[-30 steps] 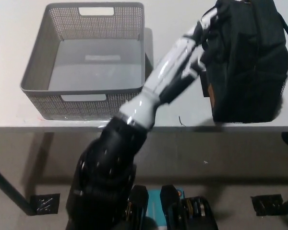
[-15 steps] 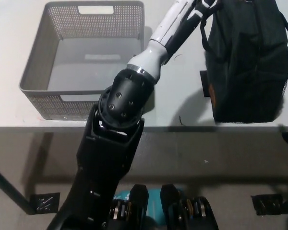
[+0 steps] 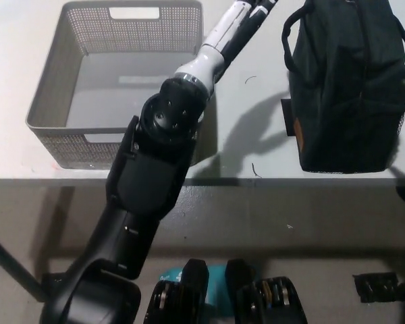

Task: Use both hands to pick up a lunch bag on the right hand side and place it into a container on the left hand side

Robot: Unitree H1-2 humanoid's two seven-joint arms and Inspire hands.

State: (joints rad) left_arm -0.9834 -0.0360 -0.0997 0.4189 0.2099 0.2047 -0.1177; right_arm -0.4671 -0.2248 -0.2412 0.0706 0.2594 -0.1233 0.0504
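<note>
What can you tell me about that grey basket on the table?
The grey basket is a rectangular container with perforated, mesh-like walls, seemingly plastic, and slot handles cut into its near and far ends. It stands upright and looks empty, its smooth floor showing. It sits on the white table at the left, near the front edge, apart from the black lunch bag. The robot's left arm crosses its right side.

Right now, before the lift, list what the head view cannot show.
- Left hand: cut off by the top edge; only the white forearm reaching up past the basket shows, so the fingers' state is unknown.
- Right hand: hidden at the right edge, behind the lunch bag.
- Lunch bag's top and far side: cut off by the top edge.
- Basket's right wall: partly covered by the arm.
</note>
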